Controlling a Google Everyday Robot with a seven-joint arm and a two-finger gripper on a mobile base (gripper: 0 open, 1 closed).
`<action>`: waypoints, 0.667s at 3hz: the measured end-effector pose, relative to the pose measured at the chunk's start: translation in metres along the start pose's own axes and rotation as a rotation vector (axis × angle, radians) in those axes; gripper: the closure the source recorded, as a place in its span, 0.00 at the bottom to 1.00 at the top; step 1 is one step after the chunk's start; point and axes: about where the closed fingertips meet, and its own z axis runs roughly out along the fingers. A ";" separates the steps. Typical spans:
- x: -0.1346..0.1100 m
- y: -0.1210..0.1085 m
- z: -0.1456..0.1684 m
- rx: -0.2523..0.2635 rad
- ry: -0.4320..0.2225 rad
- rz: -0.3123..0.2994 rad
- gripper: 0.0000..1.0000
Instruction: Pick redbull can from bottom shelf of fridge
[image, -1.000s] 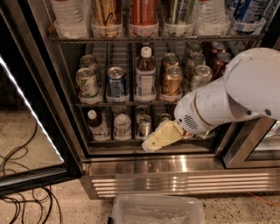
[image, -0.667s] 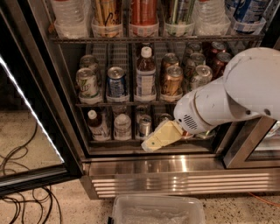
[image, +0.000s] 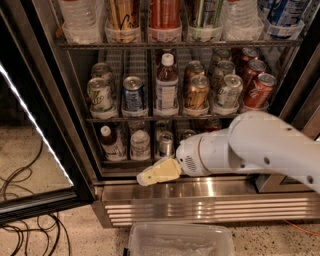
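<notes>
The redbull can (image: 166, 143) is a slim silver can with a shiny top. It stands upright on the bottom shelf (image: 120, 161) of the fridge (image: 200, 191), to the right of two white-capped bottles (image: 111, 144). My gripper (image: 156, 173) is cream-coloured and sits in front of the shelf's front edge. It is just below the can and a little to its left, with nothing in it. My white arm (image: 255, 150) covers the right part of the bottom shelf.
The glass door (image: 35, 130) stands open at the left. Higher racks hold larger cans and a bottle (image: 166, 85). A ribbed steel grille (image: 200, 210) runs under the shelf. A clear plastic bin (image: 180, 242) sits on the floor in front. Black cables (image: 25, 225) lie at the lower left.
My gripper and arm have moved down and to the left. The gripper is now below the front edge of the bottom shelf. The cans and bottles have not moved.
</notes>
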 end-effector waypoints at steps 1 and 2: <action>0.016 0.006 0.051 -0.041 -0.086 0.101 0.00; 0.018 -0.004 0.079 -0.054 -0.138 0.177 0.00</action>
